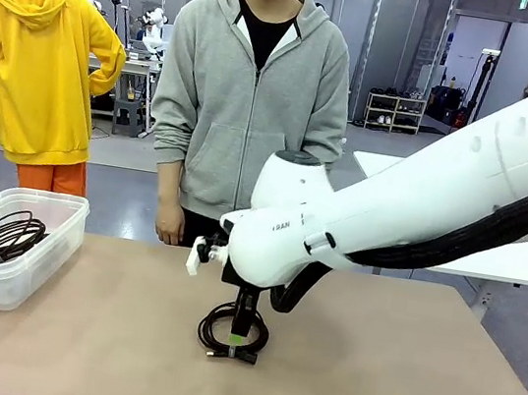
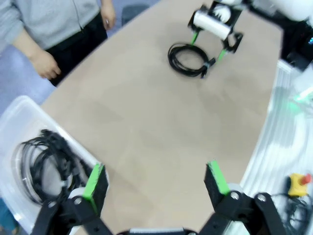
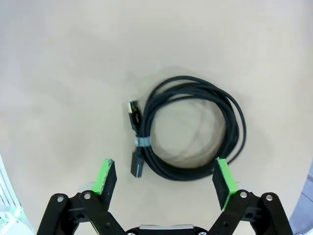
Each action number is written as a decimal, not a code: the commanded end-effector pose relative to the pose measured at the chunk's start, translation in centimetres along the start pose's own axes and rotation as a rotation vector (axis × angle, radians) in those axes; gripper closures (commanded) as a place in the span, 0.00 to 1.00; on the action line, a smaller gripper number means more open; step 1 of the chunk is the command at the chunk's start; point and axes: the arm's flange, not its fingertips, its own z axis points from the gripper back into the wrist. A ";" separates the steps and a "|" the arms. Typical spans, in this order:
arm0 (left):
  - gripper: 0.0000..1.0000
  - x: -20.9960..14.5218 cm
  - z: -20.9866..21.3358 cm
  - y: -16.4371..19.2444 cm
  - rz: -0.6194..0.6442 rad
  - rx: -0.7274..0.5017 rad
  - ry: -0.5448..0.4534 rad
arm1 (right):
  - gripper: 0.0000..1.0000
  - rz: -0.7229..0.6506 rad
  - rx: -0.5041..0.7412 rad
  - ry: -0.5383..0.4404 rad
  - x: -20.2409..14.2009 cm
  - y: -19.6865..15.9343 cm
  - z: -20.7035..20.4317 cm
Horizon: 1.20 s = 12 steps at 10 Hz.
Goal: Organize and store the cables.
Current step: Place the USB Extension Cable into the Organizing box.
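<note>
The right gripper (image 3: 165, 182) hangs jaws wide and empty directly over the coil (image 3: 188, 129) on the worktop (image 1: 396, 376), which lies flat just ahead of its fingertips. The coil's tied side and plug ends point toward the left pad. The right arm is far nearer; the left gripper (image 2: 155, 182), also wide open and empty, sits well apart beside the bin (image 1: 35, 268), which holds another coil (image 1: 5, 236). In the front view the gripper's height above the coil is hard to judge.
</note>
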 end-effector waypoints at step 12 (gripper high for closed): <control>0.00 20.6 -23.2 -15.0 -0.567 -0.031 0.624 | 0.00 -0.436 -0.267 -0.525 -36.7 10.5 18.1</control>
